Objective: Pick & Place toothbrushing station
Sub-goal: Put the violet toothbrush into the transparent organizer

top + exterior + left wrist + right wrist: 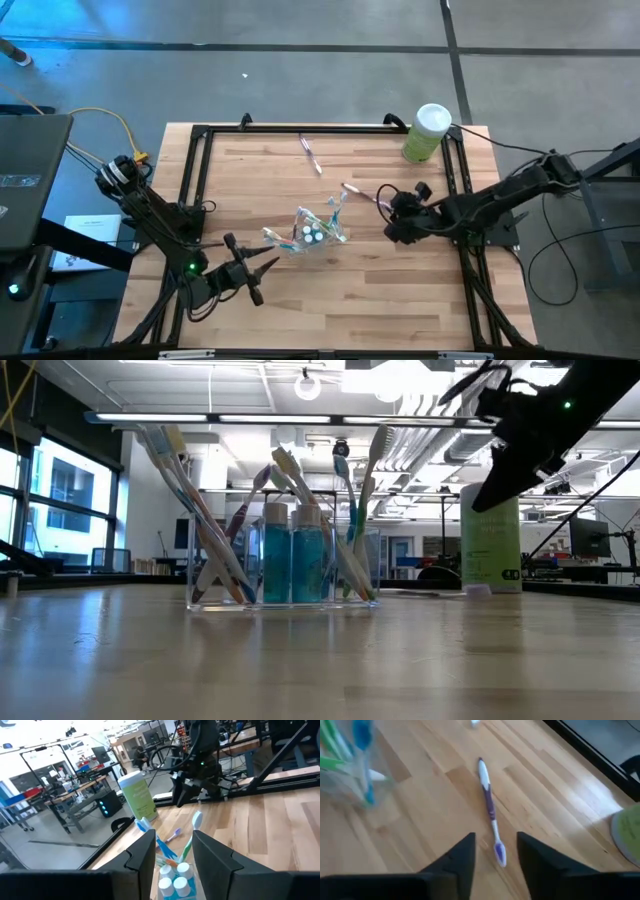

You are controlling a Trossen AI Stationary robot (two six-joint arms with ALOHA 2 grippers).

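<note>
The left claw (268,266) hovers over the left part of the worktop (400,300), its fingers spread with nothing between them, pointing toward the clear cup (312,233). That cup stands upright near the middle of the worktop, just beyond the left claw. Inside it are several toothbrushes (190,510) leaning outward at angles and small teal toothpaste tubes (277,555) with white caps standing upright between them. To the cup's right, the right claw (495,851) hangs above the wood with its fingers parted, gripping nothing. Directly below it a purple-and-white toothbrush (490,810) lies flat on the worktop, apart from the cup. Farther back, another toothbrush (311,155) lies flat by itself near the far edge. In the far right corner stands a light-green canister (427,133) with a white lid, upright, well apart from the cup.
</note>
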